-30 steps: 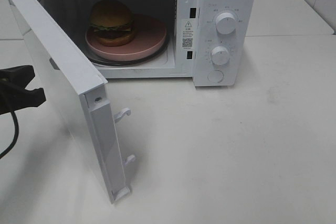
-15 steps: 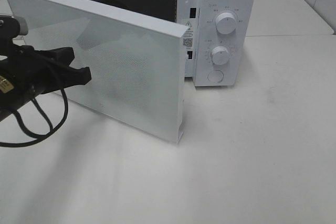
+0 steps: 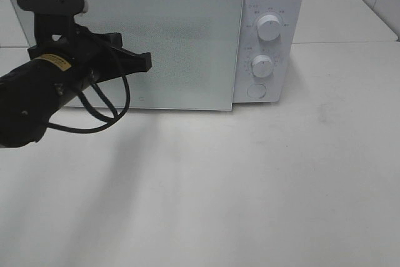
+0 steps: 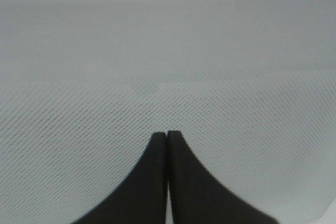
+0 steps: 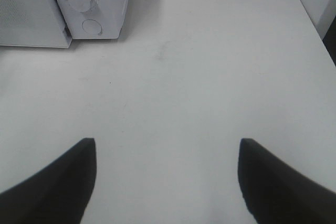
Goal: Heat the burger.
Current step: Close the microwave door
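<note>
White table (image 3: 281, 186), microwave door (image 3: 187, 48) closed. Left gripper (image 4: 167, 134) pinched together, empty, at the door; right gripper (image 5: 167, 141) gapes, empty. The burger is hidden, probably soft: lift from underneath.

Black left gripper (image 3: 145, 62), yellow-labelled black arm (image 3: 25, 104), looped black cable (image 3: 107, 115), black two-screw plate (image 3: 53, 2)

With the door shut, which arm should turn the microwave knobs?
Right. The right gripper is open and free, on the side where the knobs sit; the left gripper is shut, up against the door.
</note>
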